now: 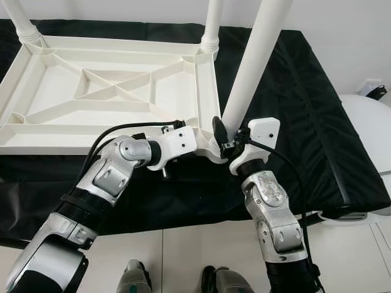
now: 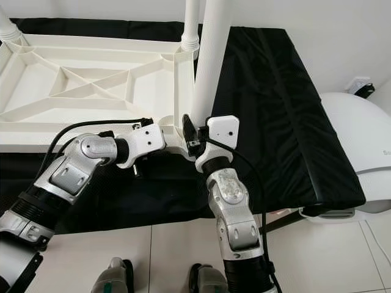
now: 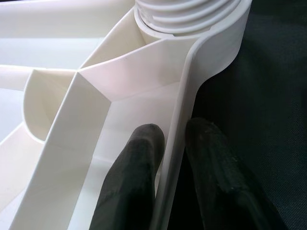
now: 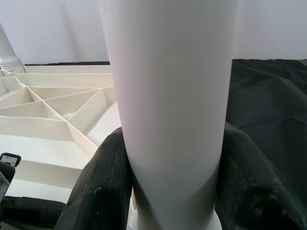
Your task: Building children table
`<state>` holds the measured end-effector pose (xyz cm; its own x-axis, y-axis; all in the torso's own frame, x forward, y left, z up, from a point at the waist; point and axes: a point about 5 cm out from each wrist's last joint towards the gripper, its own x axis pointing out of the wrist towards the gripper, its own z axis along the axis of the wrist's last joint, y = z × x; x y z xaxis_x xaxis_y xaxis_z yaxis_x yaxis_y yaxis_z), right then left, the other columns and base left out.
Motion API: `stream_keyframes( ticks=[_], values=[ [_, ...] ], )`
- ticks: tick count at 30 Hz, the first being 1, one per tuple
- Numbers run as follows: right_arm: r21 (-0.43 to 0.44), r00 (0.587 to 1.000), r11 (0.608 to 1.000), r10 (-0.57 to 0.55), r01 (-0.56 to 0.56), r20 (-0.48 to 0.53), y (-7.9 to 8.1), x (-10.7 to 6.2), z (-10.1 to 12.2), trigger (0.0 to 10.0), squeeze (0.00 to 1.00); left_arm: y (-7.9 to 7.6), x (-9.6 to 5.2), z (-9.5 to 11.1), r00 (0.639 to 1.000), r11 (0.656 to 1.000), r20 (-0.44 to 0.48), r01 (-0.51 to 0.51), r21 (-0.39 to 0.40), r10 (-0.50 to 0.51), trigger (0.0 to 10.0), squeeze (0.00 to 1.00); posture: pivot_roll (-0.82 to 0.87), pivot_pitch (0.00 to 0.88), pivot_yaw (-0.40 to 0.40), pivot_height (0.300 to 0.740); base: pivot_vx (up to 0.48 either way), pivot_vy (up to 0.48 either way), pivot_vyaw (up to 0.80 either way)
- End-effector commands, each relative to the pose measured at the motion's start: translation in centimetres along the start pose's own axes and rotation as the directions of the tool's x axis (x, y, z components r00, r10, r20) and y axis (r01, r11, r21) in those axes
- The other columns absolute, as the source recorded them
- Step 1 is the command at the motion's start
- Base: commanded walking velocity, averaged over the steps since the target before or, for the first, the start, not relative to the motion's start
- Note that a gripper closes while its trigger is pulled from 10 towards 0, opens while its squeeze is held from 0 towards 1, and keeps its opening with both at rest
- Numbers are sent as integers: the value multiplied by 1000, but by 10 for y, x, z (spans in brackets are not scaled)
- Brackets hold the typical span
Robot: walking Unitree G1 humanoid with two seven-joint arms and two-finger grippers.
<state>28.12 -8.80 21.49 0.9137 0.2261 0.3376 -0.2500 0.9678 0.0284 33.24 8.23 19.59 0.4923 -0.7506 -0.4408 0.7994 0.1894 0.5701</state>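
Black cloth [image 1: 305,110], perhaps white appliance [image 1: 369,131].

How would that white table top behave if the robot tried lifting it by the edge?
The table top probably stays stiff: ribs cross its underside. It looks like hollow plastic, so likely light. With legs sticking up, it might tip when the left gripper, pinching its rim, lifts.

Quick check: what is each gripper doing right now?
Left gripper: shut on the side wall of the white ribbed plastic tabletop.
Right gripper: shut on the white round table leg.
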Motion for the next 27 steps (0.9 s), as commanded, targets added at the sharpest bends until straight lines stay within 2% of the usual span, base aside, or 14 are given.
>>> stream_keyframes(
  ticks=[1, 4, 5, 6, 15, 18, 21, 22, 25, 27],
  values=[
    [43, 995, 997, -55, 59, -82, -1, -2, -13, 10000, 0, -7, 6, 10, 999, 999, 32, 25, 47, -26, 10000, 0, 71, 189, -41, 740, 0, 0, 0],
    [51, 995, 997, -50, 55, -86, -1, -2, -14, 10000, 0, -7, 6, 10, 999, 999, 32, 25, 47, -27, 10000, 0, 72, 190, -43, 740, 0, 0, 0],
    [55, 996, 997, -43, 47, -82, -1, -2, -14, 10000, 475, -7, 5, 9, 999, 999, 31, 25, 47, -27, 10000, 0, 72, 190, -43, 740, 0, 0, 0],
    [54, 996, 998, -37, 42, -79, -2, -2, -14, 10000, 1000, -7, 5, 9, 999, 999, 30, 25, 46, -26, 10000, 0, 72, 190, -43, 740, 0, 0, 0],
    [90, 998, 995, 47, -43, -37, -8, 0, -7, 10000, 1000, -6, 5, 9, 999, 999, 28, 22, 46, -24, 10000, 0, 72, 191, -44, 740, 0, 0, 0],
    [86, 990, 986, 143, -142, -8, -21, 4, 0, 10000, 1000, -6, 5, 9, 999, 999, 28, 22, 46, -24, 10000, 0, 68, 194, -42, 740, 0, 0, 0],
    [87, 983, 980, 181, -180, 3, -26, 5, 3, 10000, 1000, -5, 5, 9, 999, 999, 28, 22, 46, -24, 10000, 0, 64, 198, -37, 740, 0, 0, 0],
    [64, 973, 971, 230, -231, 19, -38, 8, 8, 10000, 1000, -5, 5, 9, 999, 999, 28, 22, 46, -24, 10000, 0, 62, 201, -33, 740, 0, 0, 0],
    [50, 966, 965, 256, -257, 23, -45, 10, 10, 10000, 1000, -4, 5, 9, 999, 999, 28, 22, 46, -23, 10000, 0, 61, 202, -32, 740, 0, 0, 0],
    [50, 949, 947, 315, -316, 21, -56, 13, 13, 10000, 1000, -4, 5, 9, 999, 999, 28, 23, 47, -24, 10000, 0, 60, 204, -29, 740, 0, 0, 0]
  ],
)
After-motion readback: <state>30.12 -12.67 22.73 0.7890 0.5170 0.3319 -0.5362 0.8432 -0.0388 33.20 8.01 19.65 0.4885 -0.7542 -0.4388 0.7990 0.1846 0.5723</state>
